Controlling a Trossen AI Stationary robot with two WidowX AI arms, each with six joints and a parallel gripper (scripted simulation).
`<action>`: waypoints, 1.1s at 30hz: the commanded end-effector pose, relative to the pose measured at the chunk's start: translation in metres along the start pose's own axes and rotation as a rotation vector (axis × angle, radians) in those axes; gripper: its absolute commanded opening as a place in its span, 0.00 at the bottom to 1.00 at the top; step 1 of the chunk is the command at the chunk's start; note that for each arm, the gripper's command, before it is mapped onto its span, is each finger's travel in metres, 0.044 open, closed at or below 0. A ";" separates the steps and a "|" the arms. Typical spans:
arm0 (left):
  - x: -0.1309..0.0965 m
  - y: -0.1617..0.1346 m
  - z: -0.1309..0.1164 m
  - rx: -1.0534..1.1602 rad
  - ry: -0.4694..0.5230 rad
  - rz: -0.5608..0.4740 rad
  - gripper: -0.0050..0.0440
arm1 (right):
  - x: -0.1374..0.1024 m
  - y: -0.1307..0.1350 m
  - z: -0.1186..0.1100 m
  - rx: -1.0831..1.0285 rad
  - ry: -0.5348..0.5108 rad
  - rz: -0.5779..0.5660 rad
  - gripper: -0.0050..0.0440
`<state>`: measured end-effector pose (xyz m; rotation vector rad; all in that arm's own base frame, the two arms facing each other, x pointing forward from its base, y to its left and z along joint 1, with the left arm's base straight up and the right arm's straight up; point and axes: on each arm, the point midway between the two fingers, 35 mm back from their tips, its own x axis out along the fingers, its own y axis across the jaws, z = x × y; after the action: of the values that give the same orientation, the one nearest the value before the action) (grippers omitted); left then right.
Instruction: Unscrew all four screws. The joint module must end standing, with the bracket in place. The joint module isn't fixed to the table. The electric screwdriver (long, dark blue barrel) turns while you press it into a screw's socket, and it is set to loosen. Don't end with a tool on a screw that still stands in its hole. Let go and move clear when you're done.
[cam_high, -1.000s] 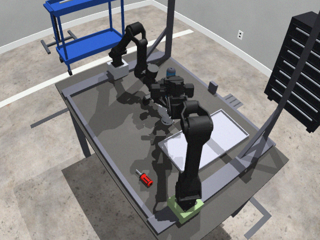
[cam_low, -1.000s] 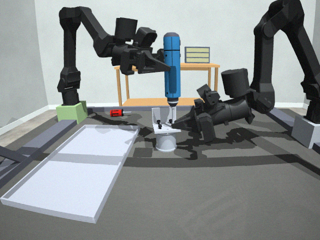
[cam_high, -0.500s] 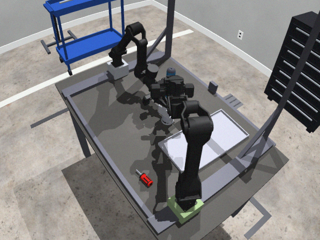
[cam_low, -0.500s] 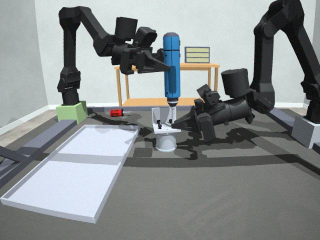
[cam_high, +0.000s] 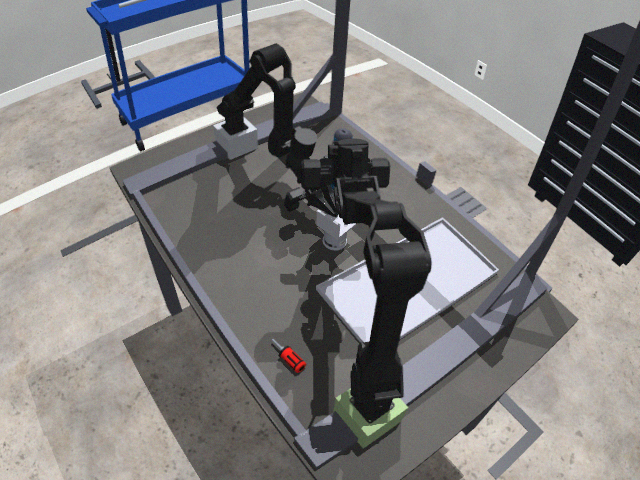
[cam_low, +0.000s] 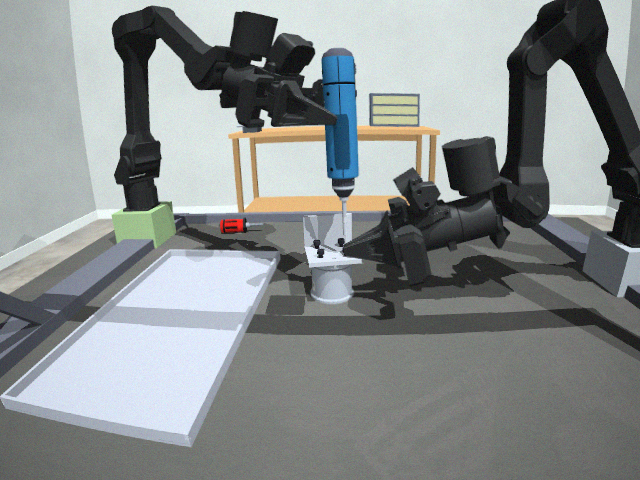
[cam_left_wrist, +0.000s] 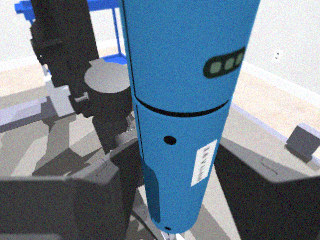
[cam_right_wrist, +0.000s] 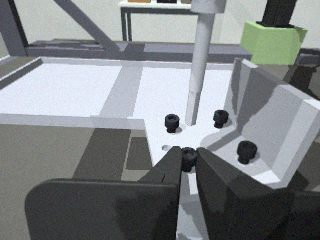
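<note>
Blue e-driver (cam_high: 342, 135) (cam_low: 340, 118) (cam_left_wrist: 175, 100) (cam_right_wrist: 200, 55) is upright, gripped in my L hand (cam_high: 338, 180) (cam_low: 333, 117) (cam_left_wrist: 177, 167), bit over the bracket (cam_high: 343, 225) (cam_low: 325, 227) (cam_right_wrist: 272, 105) atop the joint module (cam_high: 334, 241) (cam_low: 331, 284) on the surface (cam_high: 232, 248) (cam_low: 413, 387) (cam_left_wrist: 50, 165) (cam_right_wrist: 29, 188), w/ my R hand (cam_high: 338, 214) (cam_low: 345, 250) (cam_right_wrist: 189, 151) pinching one screw (cam_right_wrist: 188, 159).
</note>
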<state>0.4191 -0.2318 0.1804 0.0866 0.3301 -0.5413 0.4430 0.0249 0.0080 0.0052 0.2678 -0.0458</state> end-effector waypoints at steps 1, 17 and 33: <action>-0.019 0.002 0.069 0.005 -0.134 0.007 0.43 | 0.001 0.001 0.012 0.004 -0.029 0.002 0.00; -0.024 0.002 0.080 0.005 -0.134 0.006 0.43 | 0.001 0.001 0.012 0.004 -0.029 0.002 0.00; -0.025 0.002 0.087 0.005 -0.125 0.006 0.43 | 0.001 0.001 0.012 0.004 -0.029 0.002 0.00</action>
<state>0.4226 -0.2336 0.2233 0.0828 0.3126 -0.5417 0.4432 0.0250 0.0084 0.0055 0.2677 -0.0442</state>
